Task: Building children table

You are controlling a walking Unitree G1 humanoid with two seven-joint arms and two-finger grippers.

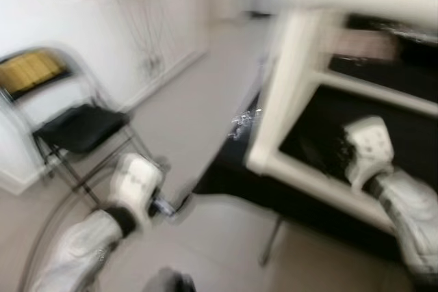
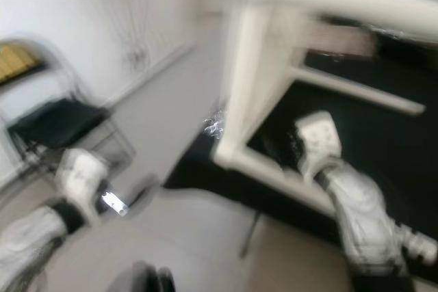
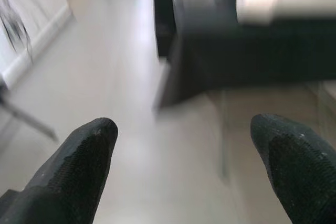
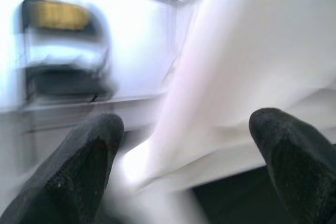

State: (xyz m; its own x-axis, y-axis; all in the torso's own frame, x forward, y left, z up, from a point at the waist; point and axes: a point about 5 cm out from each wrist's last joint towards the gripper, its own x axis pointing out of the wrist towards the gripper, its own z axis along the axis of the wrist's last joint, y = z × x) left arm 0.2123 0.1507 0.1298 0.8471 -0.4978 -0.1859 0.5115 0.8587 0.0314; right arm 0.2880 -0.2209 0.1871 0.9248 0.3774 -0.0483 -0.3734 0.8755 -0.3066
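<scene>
The white frame (image 1: pixel 294 80) looks smoothly painted; the folding chair (image 1: pixel 75 128) pairs thin metal tubing with a matt black seat (blurred); the floor (image 3: pixel 131 103) slightly glossy.

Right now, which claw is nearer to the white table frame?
Right. The right claw is open right at the white table frame; the left claw, also open, hangs lower over the floor, away from it.

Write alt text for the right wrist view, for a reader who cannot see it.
Blurred view along the right gripper, its two black fingers spread open, aimed at a cream-white table frame close ahead and not touching it. Behind, a black folding chair with a yellow backrest stands against a white wall.
</scene>
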